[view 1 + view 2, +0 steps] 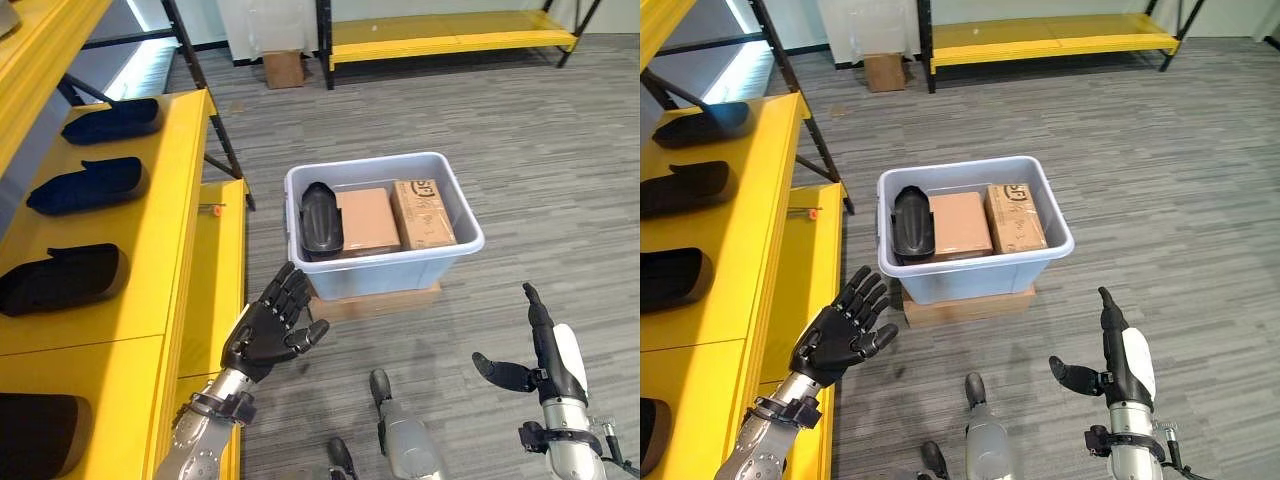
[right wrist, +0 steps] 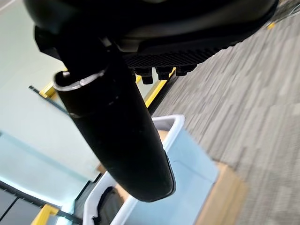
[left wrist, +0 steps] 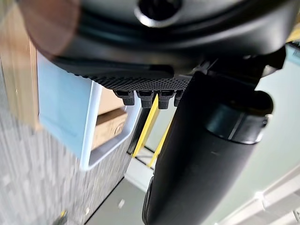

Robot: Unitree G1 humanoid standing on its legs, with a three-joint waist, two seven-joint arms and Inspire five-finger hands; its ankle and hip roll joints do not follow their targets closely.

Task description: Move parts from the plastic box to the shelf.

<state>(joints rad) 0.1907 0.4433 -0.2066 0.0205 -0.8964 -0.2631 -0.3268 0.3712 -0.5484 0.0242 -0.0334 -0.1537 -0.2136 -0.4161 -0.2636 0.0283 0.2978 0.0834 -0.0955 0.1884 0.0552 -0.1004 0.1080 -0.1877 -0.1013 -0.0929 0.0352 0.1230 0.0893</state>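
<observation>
Plastic box (image 1: pixel 383 262) sits on a cardboard box on the grey floor, beside the yellow shelf's (image 1: pixel 150 260) outer edge. Inside — one black part (image 1: pixel 321 220) at the shelf-side end, plus two cardboard boxes (image 1: pixel 395 217). Four black parts (image 1: pixel 88 186) lie along the shelf. Left hand (image 1: pixel 270 328) hovers spread and empty, just short of the box; right hand (image 1: pixel 545 360) — fingers straight, thumb out, empty.

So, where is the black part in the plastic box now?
In the left eye view, the black part lies at the left end of the plastic box, right beside a plain cardboard box.
</observation>
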